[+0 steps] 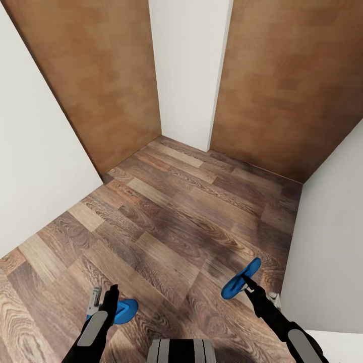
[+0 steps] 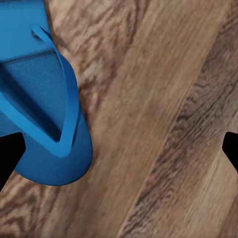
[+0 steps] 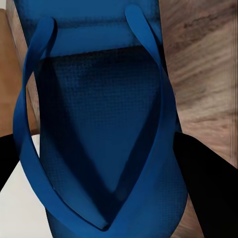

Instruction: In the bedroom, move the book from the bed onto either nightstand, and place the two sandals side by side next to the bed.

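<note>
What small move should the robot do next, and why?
Probably turn the base to look for the bed. Only the right gripper seems to hold a blue sandal above the wood floor, and ahead stand two brown doors in a corner.

Wood-plank floor (image 1: 176, 222); two brown wooden doors (image 1: 96, 75) flanking narrow white wall (image 1: 186, 65); even light.

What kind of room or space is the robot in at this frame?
Probably an indoor corner of a home, perhaps a bedroom or hallway nook: wood-plank floor, white walls and two plain brown wooden doors. Only the right gripper carries a blue sandal.
</note>
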Controlling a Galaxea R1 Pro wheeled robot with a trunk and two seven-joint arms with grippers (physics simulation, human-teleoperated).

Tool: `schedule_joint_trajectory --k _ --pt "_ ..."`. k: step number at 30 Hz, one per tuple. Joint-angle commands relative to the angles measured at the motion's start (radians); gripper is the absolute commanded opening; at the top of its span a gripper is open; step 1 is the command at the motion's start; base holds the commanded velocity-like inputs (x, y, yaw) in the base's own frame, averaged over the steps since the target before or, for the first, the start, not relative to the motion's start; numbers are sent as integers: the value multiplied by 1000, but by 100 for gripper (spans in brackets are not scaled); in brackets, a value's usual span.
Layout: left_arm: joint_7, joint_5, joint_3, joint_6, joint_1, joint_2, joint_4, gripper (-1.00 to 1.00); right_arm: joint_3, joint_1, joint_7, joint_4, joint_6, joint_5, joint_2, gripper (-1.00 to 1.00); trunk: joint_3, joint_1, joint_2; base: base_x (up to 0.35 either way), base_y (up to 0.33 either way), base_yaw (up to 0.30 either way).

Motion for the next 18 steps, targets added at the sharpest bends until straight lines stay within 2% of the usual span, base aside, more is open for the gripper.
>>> schedule_joint_trajectory --k 1,18 --pt "2 10 1 -4 0 -1 -1 100 -2 0 1 0 10 -10 0 -100 -5 0 -1 0 0 0" --pt "2 10 4 -6 0 1 -4 100 -3 0 5 -5 12 -11 -4 -100 -70 8 -5 0 0 0"
